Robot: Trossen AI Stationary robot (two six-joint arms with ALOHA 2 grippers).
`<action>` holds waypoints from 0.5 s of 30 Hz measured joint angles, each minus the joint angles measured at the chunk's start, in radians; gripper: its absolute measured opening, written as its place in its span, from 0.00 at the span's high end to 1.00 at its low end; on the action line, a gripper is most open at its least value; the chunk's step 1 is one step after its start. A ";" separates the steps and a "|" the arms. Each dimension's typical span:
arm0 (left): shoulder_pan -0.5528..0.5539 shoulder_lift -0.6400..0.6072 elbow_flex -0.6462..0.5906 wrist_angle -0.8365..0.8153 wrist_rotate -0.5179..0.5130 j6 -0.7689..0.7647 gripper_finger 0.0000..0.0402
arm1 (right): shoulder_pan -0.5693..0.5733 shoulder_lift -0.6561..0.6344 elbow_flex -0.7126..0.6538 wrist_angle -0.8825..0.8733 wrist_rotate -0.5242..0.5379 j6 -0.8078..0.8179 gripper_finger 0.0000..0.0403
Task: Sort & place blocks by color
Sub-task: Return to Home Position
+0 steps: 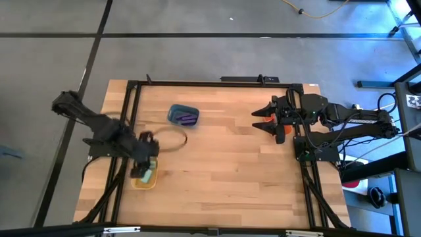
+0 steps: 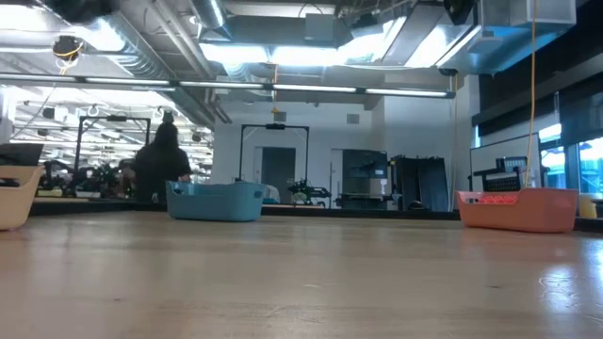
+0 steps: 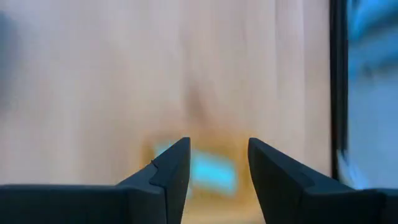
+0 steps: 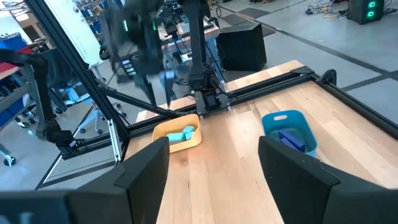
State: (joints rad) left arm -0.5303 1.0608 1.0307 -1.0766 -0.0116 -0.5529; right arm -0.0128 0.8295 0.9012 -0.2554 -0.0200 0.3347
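Observation:
Mint-green blocks (image 4: 180, 134) lie in the yellow tub (image 1: 150, 183) near the table's left edge. Purple blocks (image 1: 187, 119) lie in the blue tub (image 4: 273, 121) at the far middle. My left gripper (image 3: 217, 146) is moving, part open, well above the yellow tub, with the mint-green blocks (image 3: 211, 169) showing blurred between its fingers. My right gripper (image 1: 258, 121) is open above the table's right side, next to the orange tub (image 1: 281, 133), which the arm mostly covers. Red blocks show over the orange tub's rim.
A dark cable loop (image 1: 172, 139) from my left arm hangs over the wood between the blue and yellow tubs. A black frame rail (image 1: 131, 105) borders the table. The wide middle and near part of the tabletop (image 1: 223, 178) is bare wood. A person (image 2: 162, 165) stands in the room far behind.

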 joint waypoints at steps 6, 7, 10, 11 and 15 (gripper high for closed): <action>0.148 -0.004 0.244 0.173 -0.326 0.258 0.62 | 0.000 0.000 0.000 0.002 0.001 -0.002 0.38; 0.183 -0.004 0.266 0.226 -0.340 0.307 0.62 | 0.000 0.000 0.000 0.002 0.001 -0.002 0.38; 0.301 -0.004 0.283 0.403 -0.326 0.422 0.64 | 0.000 0.000 0.000 0.003 0.004 -0.002 0.38; 0.342 -0.004 0.276 0.465 -0.296 0.450 0.65 | 0.000 0.000 0.000 0.005 0.009 -0.002 0.38; 0.482 -0.003 0.206 0.695 -0.117 0.524 0.74 | 0.000 0.000 0.000 0.005 0.031 -0.005 0.38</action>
State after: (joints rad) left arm -0.0480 1.0578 1.2370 -0.3820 -0.1282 -0.0291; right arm -0.0126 0.8295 0.9012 -0.2508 0.0105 0.3299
